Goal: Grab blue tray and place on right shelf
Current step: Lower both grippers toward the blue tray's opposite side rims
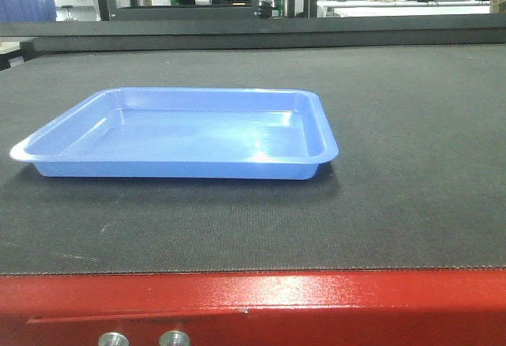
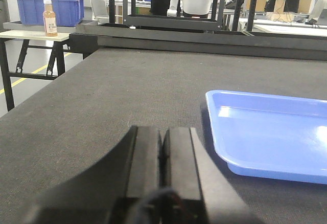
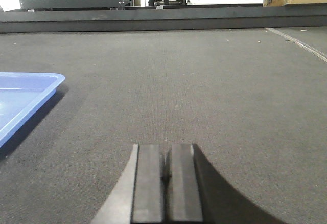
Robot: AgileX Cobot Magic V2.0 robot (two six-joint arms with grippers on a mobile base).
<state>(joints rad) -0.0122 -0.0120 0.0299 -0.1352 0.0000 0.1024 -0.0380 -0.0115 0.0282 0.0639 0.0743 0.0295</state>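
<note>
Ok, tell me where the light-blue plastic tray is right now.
The shallow light-blue plastic tray lies flat on the dark mat, left of centre in the front view, beyond the red table edge, between the left tool and right tool.

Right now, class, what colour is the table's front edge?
The edge is red; front view.

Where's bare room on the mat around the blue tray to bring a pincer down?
Wide bare mat lies right of the blue tray, also left of it, behind it to the far rail, and before the red edge. Nowhere is crowded.
</note>
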